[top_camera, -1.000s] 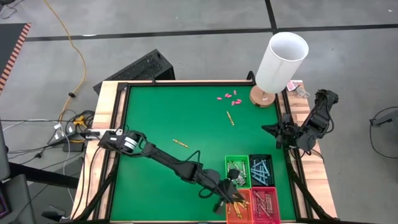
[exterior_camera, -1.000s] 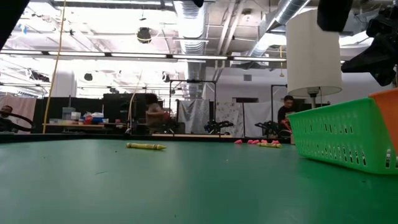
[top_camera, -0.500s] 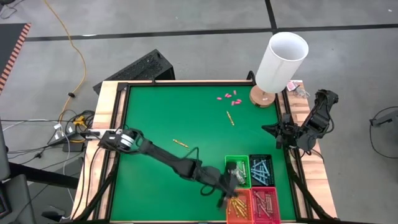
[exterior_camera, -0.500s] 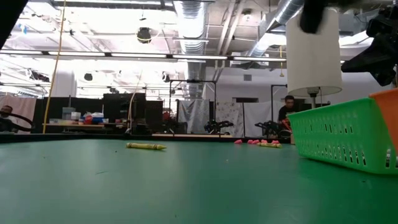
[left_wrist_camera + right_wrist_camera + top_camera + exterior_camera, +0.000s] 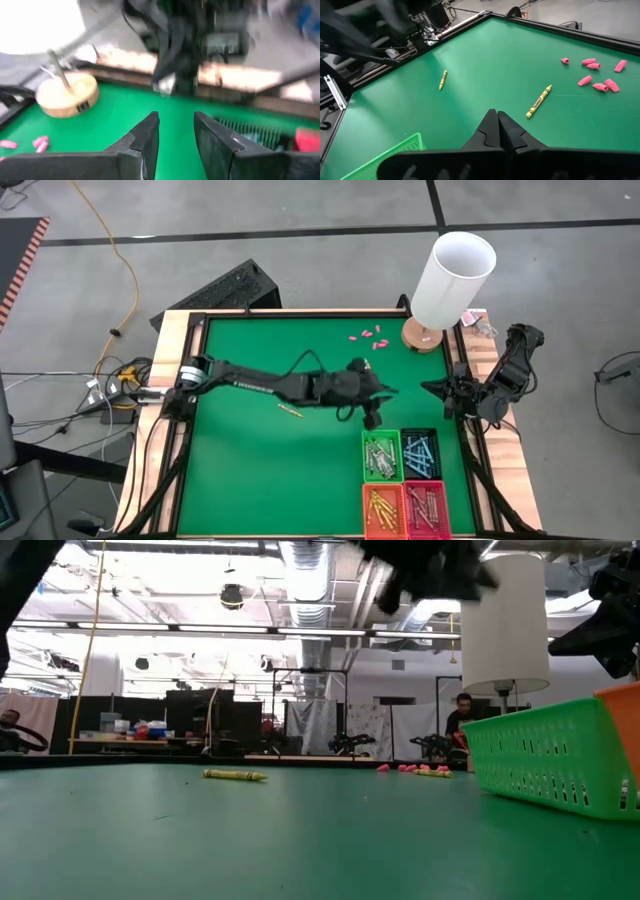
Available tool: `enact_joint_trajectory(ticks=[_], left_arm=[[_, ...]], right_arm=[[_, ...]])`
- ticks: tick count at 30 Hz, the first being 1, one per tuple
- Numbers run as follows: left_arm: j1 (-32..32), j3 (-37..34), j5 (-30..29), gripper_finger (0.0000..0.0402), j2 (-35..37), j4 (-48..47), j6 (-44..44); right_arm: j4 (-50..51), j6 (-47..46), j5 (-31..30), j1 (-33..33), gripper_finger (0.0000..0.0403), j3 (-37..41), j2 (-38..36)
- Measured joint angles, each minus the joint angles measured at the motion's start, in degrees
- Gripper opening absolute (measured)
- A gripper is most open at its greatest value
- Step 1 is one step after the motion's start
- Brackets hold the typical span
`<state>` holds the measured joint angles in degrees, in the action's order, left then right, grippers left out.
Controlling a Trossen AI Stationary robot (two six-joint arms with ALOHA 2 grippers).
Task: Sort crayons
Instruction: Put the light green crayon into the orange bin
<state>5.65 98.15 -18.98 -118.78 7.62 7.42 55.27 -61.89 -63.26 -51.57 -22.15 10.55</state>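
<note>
left arm stretched across the green table (image 5: 240, 450) from its left edge; left gripper (image 5: 372, 402) sits above mid-table, just above the bin cluster; fingers (image 5: 148, 134) parted with a clear gap and nothing between them, so it's released and empty; wrist view looks toward the lamp's wooden base (image 5: 65, 93) and the far rail

loose crayons: one yellow crayon (image 5: 290, 411) lies on the felt just below the left arm, left of centre; same one shows in low view (image 5: 235, 775) and right wrist view (image 5: 443, 79); second yellow crayon (image 5: 539, 101) lies further toward the lamp, near the pink pieces (image 5: 366, 335); in high view it is hidden by the arm

sorted crayons: green bin (image 5: 381, 455) holds grey-white sticks; black bin (image 5: 420, 453) next to it holds light blue ones; orange bin (image 5: 381, 509) in the front row holds yellow-orange ones; red bin (image 5: 426, 509) holds brownish-red ones; all four bins touch in a square block at the table's near right

white lamp (image 5: 450, 278) stands at the far right corner

right gripper (image 5: 430, 388) parked at the right edge of the table, well apart from the bins; fingers pressed together, clenched on nothing
</note>
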Motion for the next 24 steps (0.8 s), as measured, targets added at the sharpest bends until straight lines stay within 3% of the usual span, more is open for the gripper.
enact_joint_trajectory(ticks=[7, 12, 16, 24], left_arm=[[-10.12, 3.20, 13.18, 0.0110, -0.46, -23.10, 3.41], [-14.55, 7.09, 15.47, 0.0110, -0.23, -32.28, -12.46], [-16.88, 9.22, 17.51, 0.0110, -0.26, -34.04, -21.12], [-21.52, 9.17, 25.64, 0.0109, -0.33, -34.16, -25.13]], right_arm=[[0.74, 0.00, 0.11, 0.00, 0.0000, 0.00, 0.00], [0.96, 0.24, 0.09, -0.02, 0.0000, 0.00, 0.00], [1.05, 0.30, 0.11, -0.02, 0.0000, 0.00, 0.00], [0.92, 0.74, 0.05, 0.00, 0.0000, 0.00, 0.00]])
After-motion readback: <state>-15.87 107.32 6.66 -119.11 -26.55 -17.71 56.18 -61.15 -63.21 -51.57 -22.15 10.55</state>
